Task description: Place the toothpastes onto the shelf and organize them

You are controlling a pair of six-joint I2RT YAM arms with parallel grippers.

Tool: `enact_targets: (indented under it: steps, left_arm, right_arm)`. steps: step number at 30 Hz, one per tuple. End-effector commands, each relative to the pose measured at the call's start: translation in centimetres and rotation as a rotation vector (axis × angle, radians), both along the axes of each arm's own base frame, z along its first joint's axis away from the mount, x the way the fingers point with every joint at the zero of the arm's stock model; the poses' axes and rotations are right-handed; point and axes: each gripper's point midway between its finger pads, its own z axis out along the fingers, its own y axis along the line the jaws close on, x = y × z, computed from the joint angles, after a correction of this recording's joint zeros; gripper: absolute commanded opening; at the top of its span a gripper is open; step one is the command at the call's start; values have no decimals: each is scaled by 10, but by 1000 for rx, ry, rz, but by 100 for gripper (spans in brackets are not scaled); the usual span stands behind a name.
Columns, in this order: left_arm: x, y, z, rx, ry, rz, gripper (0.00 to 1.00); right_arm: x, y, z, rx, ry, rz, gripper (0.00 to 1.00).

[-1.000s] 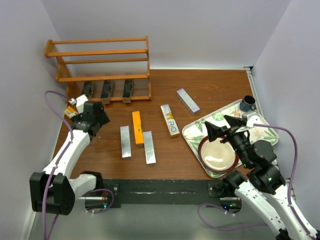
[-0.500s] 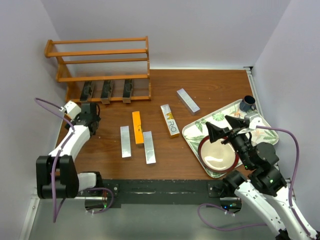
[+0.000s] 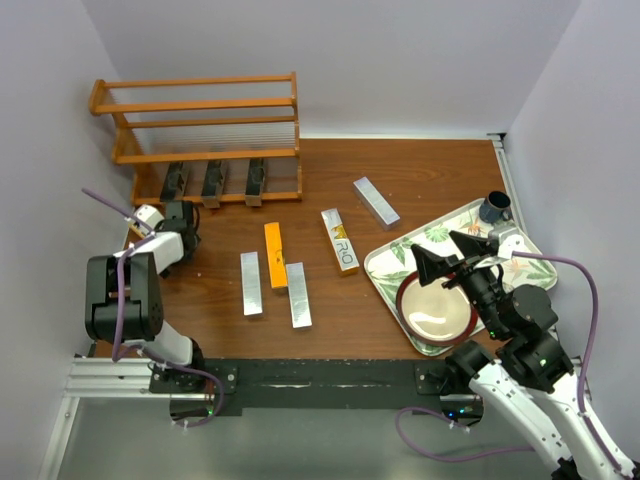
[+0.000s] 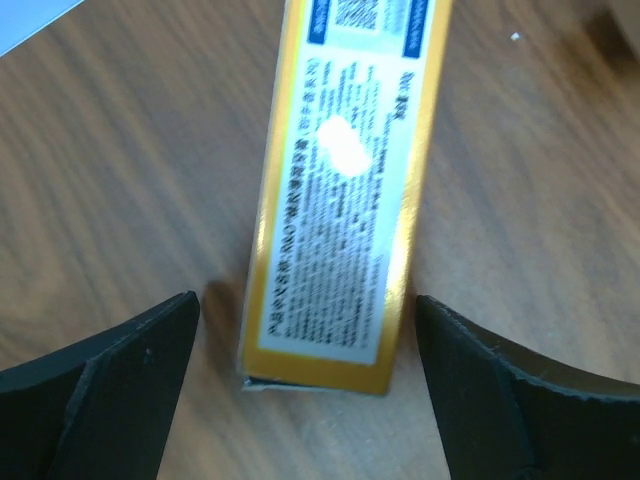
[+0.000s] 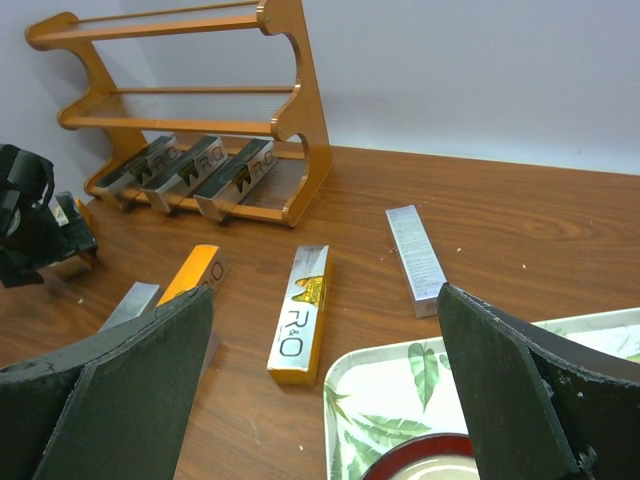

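Observation:
The wooden shelf (image 3: 200, 120) stands at the back left, with three cartons (image 3: 212, 182) on its lowest tier. My left gripper (image 3: 177, 228) is low by the shelf's left foot. In the left wrist view it (image 4: 304, 305) is open, and the near end of a gold-and-white carton (image 4: 340, 200) lies on the table between its jaws. This carton is hidden in the top view. An orange carton (image 3: 274, 256), a gold-and-white carton (image 3: 340, 240) and three silver cartons (image 3: 250, 283) (image 3: 298, 294) (image 3: 376, 201) lie mid-table. My right gripper (image 3: 450, 255) is open and empty above the tray.
A leaf-patterned tray (image 3: 400, 262) at the right holds a red-rimmed bowl (image 3: 435, 308). A dark cup (image 3: 495, 208) stands at its far corner. Walls close in on the left, back and right. The shelf (image 5: 290, 110) also shows in the right wrist view.
My left arm has folded back toward the table's left edge and its gripper has shifted slightly left beside the shelf's foot. The right arm and loose cartons have not moved.

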Motion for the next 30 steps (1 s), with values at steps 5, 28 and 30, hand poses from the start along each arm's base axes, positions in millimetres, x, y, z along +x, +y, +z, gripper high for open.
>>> enact_targets:
  steps: [5, 28, 30]
  left_arm:
    - [23, 9, 21, 34, -101, 5, 67]
    - [-37, 5, 102, 74, -119, -61, 40]
    - [-39, 4, 121, 89, -146, -93, 40]
  right_arm:
    - [-3, 4, 15, 35, -30, 23, 99]
    - [-7, 2, 19, 49, -49, 30, 99]
    - [-7, 1, 19, 49, -49, 25, 99]
